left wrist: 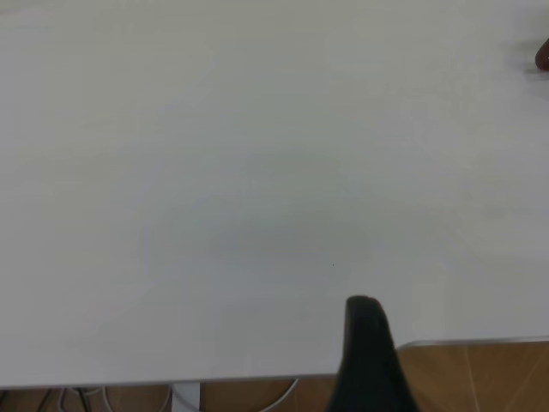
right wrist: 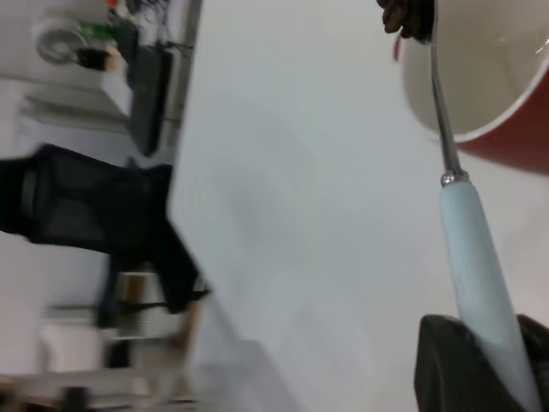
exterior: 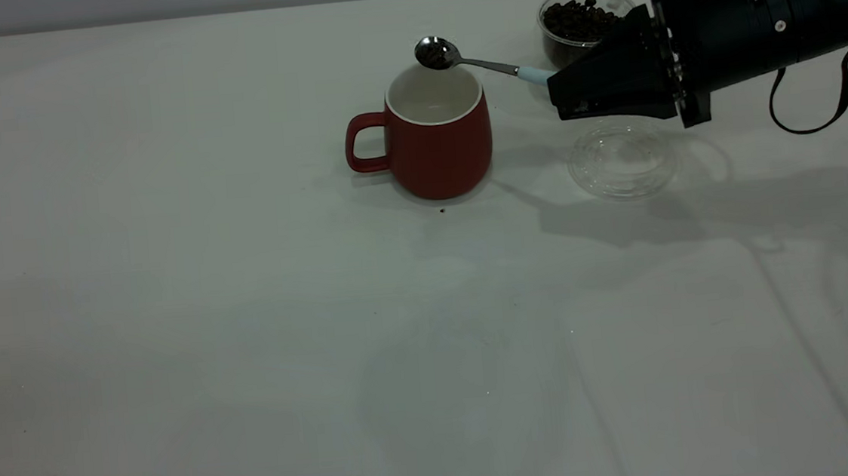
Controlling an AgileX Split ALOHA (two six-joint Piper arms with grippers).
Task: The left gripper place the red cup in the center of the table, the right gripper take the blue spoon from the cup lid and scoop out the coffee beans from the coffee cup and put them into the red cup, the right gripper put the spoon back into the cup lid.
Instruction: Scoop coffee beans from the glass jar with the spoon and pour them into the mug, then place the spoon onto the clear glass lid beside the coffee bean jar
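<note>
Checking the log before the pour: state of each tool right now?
Right tool: closed on the blue spoon, its bowl with coffee beans over the red cup.
Left tool: one finger visible, cannot be told.

Exterior faces arms from above; wrist views close over table, apparently sharing red cup

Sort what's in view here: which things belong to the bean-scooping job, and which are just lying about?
Part of the job:
- red cup, mid-table
- blue spoon, beans in its bowl, over the cup's rim
- right gripper, shut on the spoon's handle
- coffee cup holding coffee beans
- cup lid, bare
- table

Lying about:
- left gripper, parked at the table's edge
- a dark speck before the red cup
</note>
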